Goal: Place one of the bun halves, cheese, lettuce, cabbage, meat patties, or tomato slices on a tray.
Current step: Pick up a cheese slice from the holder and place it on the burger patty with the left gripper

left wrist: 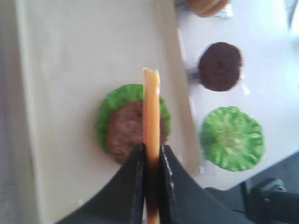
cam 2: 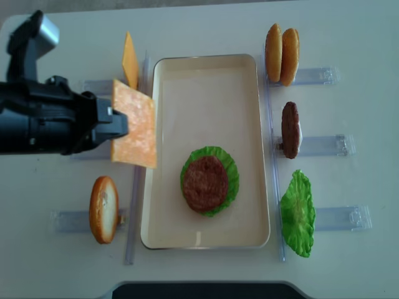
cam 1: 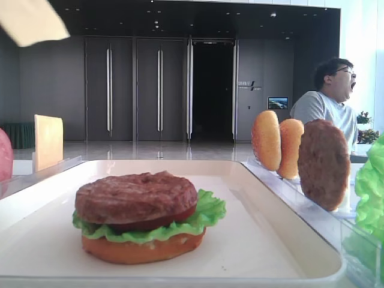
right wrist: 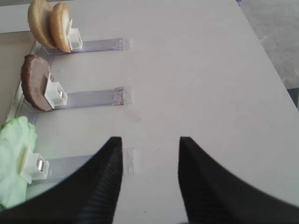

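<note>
Left gripper (cam 2: 115, 121) is pinching a stiff, flat square cheese (cam 2: 133, 123) slice, up in the air over the tray's (cam 2: 206, 71) left rim. Stack so far: bun, lettuce (cam 2: 229, 168), tomato, grainy patty (cam 2: 204, 182). Cheese isn't on yet. Right gripper (right wrist: 149, 163) hangs spread, holding nothing.

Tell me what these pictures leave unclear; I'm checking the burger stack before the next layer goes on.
- Dark red tomato slice: only its edge shows in the low exterior view; the round brown meat patty covers it from above.
- Left hand: one fingertip is hidden behind the square pale-orange cheese slice overhead.
- Right hand: seen only by the wrist cameras.
</note>
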Robot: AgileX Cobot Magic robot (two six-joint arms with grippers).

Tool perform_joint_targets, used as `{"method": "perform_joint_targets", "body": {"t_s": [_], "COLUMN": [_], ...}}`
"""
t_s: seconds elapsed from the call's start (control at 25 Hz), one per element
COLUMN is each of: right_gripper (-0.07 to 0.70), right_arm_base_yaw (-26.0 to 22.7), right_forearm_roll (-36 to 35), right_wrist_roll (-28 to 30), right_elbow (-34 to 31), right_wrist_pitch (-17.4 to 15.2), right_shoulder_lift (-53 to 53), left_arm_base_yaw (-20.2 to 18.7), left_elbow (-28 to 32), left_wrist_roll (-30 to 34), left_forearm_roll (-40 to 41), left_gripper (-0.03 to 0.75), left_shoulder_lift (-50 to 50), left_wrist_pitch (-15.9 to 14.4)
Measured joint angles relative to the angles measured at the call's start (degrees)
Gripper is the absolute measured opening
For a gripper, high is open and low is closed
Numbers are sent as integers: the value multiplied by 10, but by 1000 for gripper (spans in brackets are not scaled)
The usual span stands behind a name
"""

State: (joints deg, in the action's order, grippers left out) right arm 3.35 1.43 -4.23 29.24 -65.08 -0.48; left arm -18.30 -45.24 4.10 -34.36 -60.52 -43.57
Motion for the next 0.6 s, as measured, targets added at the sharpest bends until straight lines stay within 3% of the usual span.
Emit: {"method": "perform_joint_targets", "body": {"t_s": [0.2, 0.4, 0.6], "right_gripper": [279, 279, 279], "right_arm_base_yaw": [0, 0, 0], "right_forearm_roll": [0, 0, 0], "right_wrist_roll": [0, 0, 0], "right_elbow": [0, 0, 0], "right_wrist_pitch": [0, 0, 1], "right_shoulder_lift": [0, 0, 0], "left_arm_base_yaw": [-1, -1, -1], "left_elbow": [25, 42, 108], "left_wrist_roll": [231, 322, 449], "left_forearm_roll": [-280, -352, -467], "left_gripper": [34, 34, 34], "left_shoulder_lift": [-89, -150, -174], "left_wrist_pitch": [29, 33, 33]}}
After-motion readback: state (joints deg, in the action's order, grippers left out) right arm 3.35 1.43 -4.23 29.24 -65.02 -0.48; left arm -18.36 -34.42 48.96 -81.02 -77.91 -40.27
